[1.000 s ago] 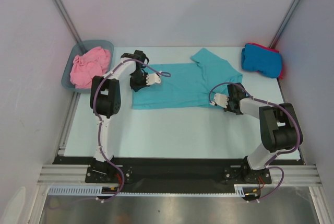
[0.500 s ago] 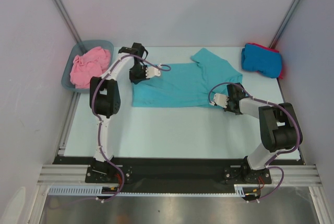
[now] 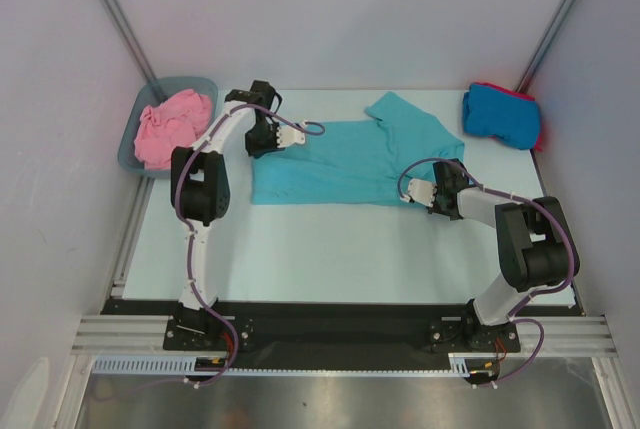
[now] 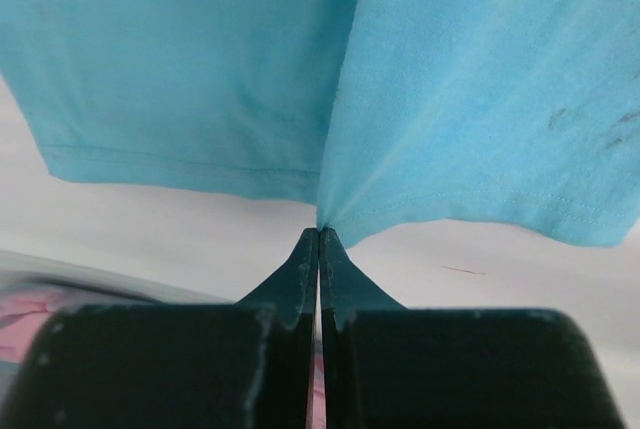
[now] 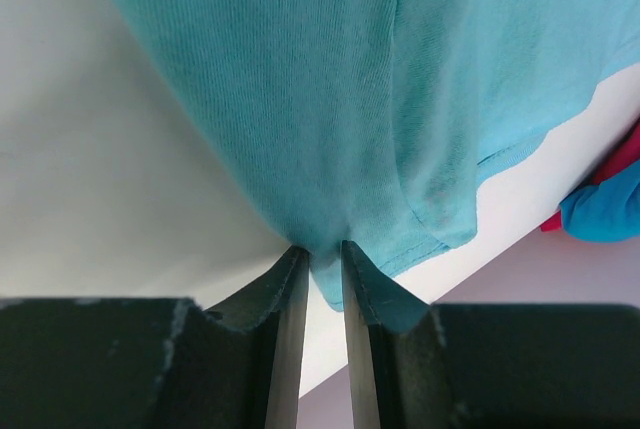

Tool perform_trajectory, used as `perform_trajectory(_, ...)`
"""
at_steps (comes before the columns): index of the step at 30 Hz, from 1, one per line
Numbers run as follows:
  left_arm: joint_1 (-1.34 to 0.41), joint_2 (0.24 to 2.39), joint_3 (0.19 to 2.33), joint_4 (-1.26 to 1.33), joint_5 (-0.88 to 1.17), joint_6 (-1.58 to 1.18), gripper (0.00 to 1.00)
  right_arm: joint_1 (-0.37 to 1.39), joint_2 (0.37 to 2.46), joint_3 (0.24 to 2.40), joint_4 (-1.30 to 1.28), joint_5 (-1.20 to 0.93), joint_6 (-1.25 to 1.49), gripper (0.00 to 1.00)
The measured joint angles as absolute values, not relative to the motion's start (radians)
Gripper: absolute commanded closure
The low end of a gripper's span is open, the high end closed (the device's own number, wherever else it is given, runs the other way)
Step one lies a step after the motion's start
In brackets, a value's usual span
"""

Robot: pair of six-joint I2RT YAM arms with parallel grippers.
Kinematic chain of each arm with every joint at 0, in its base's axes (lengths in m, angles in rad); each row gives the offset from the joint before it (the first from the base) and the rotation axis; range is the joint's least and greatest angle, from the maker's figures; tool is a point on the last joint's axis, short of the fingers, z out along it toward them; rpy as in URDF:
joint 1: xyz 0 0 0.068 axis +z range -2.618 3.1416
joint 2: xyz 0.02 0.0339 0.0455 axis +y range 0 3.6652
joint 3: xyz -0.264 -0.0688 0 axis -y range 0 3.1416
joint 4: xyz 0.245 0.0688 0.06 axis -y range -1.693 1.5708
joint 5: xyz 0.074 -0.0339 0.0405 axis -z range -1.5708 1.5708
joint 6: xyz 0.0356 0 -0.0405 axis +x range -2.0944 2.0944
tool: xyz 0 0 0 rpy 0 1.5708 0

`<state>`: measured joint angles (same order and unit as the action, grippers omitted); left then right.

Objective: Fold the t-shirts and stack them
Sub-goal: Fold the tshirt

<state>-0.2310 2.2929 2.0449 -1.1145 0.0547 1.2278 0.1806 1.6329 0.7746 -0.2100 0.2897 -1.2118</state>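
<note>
Teal t-shirt clamped by left gripper at 10 o'clock, right gripper at 4 — uneven pull could break thin grip.

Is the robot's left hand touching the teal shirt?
Touching. The left wrist view shows the left gripper with its jaws shut on the hem of the teal t-shirt, the cloth bunched to a point where they pinch it.

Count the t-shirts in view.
4: teal t-shirt spread mid-table; pink t-shirt in the grey-blue tub, far left; bright blue t-shirt folded far right, atop a mostly hidden red t-shirt. Others could be buried.
</note>
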Motion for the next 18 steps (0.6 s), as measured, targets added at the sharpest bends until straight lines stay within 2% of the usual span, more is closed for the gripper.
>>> perform_trajectory(18,-0.239,2.293,2.013,-0.918,0.017,1.186,1.00,0.188,1.633,0.774,-0.207,0.288,-1.207,0.74)
